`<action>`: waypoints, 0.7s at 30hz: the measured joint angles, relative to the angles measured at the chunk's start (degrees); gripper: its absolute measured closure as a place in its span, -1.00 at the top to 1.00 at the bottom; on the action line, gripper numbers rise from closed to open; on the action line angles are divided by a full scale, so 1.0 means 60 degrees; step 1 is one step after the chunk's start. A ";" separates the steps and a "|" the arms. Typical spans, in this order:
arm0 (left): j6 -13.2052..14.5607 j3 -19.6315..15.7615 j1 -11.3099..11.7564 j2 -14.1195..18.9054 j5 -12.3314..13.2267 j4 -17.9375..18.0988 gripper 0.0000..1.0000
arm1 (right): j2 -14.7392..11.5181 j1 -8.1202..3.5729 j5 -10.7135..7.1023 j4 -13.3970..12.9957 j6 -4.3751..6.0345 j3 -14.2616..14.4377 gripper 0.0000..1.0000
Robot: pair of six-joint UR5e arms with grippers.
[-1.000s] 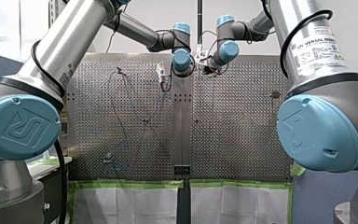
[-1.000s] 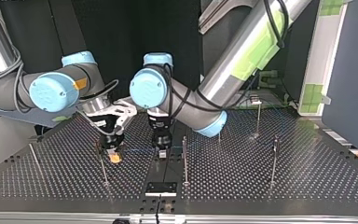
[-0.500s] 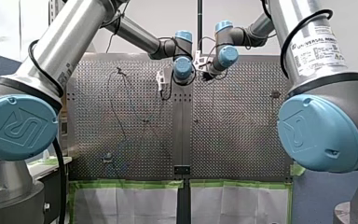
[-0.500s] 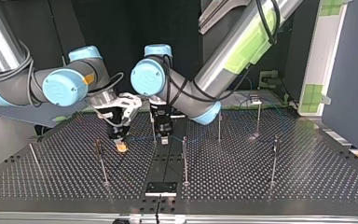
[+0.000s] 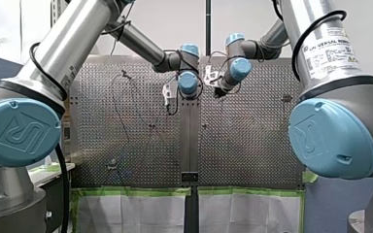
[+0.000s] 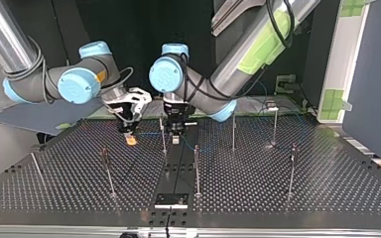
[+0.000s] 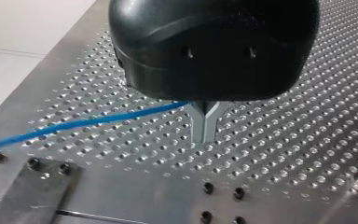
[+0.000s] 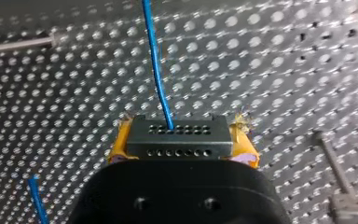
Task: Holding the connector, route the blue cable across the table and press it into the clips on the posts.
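Blue cable [image 8: 158, 70]: connector [image 8: 177, 136] clamped in my right tool [image 6: 130, 139]. My left tool [image 7: 205, 125] pinched closed on the cable close by, above the table [image 6: 278, 188]. Posts [image 6: 196, 168]: clips too small to judge. Routing judged midway.

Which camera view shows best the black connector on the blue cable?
The right wrist view: the black rectangular connector sits between my right pincer's yellow pads, thin blue cable leaving it. The top view shows only an orange speck at that pincer; in the other two I cannot find it.
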 joint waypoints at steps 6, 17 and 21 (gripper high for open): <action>0.0006 -0.0474 0.0030 -0.0144 0.0288 0.0467 -1.00 | 0.0000 -0.0034 0.0013 -0.0334 -0.0015 0.0460 -1.00; -0.0053 -0.1381 -0.0070 -0.0835 0.0509 0.1374 -1.00 | 0.0005 -0.0049 0.0132 -0.0878 -0.0007 0.1315 -1.00; -0.0086 -0.1717 -0.0079 -0.0925 0.0548 0.1710 -1.00 | 0.0006 -0.0035 0.0256 -0.1024 -0.0048 0.1559 -1.00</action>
